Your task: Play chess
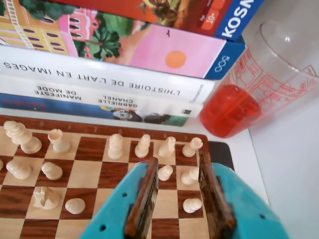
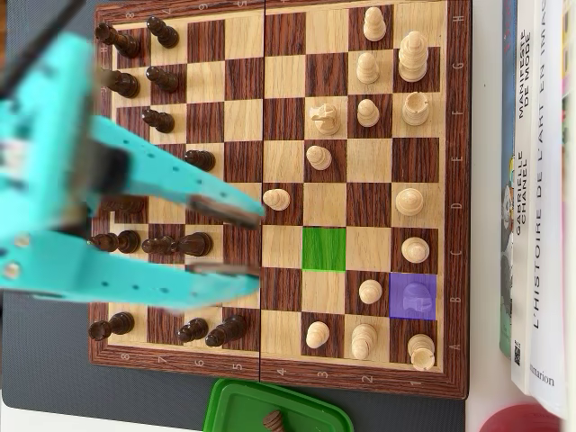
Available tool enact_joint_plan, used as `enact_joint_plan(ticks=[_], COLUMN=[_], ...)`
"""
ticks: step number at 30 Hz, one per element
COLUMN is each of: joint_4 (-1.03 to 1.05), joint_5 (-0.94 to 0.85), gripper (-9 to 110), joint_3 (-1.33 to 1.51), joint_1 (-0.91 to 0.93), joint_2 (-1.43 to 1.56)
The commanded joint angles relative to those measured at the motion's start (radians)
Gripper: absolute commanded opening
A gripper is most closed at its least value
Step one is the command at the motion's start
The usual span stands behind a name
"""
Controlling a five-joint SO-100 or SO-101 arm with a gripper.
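Surface: wooden chessboard (image 2: 279,90) on a dark mat, pale table beyond.
Surroundings: stacked books (image 1: 99,74) along the white side; red-based plastic cup (image 1: 249,94) beside them.
Gripper: teal gripper (image 2: 261,238) over mid-board, jaws spread, nothing between them.
Pieces: white pieces (image 2: 368,112) near the books, dark pieces (image 2: 162,119) opposite.
Marked squares: green square (image 2: 323,248) bare; purple square (image 2: 413,296) under a white piece.
Cut off: green lid (image 2: 270,409) at the overhead view's bottom edge; arm blurred.
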Motion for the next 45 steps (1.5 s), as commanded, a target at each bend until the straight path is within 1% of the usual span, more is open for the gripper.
enact_joint_plan(ticks=[1, 11, 16, 21, 34, 45], joint_4=[0.08, 0.344, 0.434, 0.445, 0.445, 0.442], joint_5=[0.008, 0.009, 0.071, 0.081, 0.087, 0.086], gripper=[14, 14, 14, 14, 13, 13], joint_3=[-0.169, -0.561, -0.73, -0.85, -1.009, -1.072], joint_1=[0.025, 0.067, 0.083, 0.074, 0.074, 0.081], joint_2=[-0.098, -0.483, -0.658, -0.79, -1.037, -1.146])
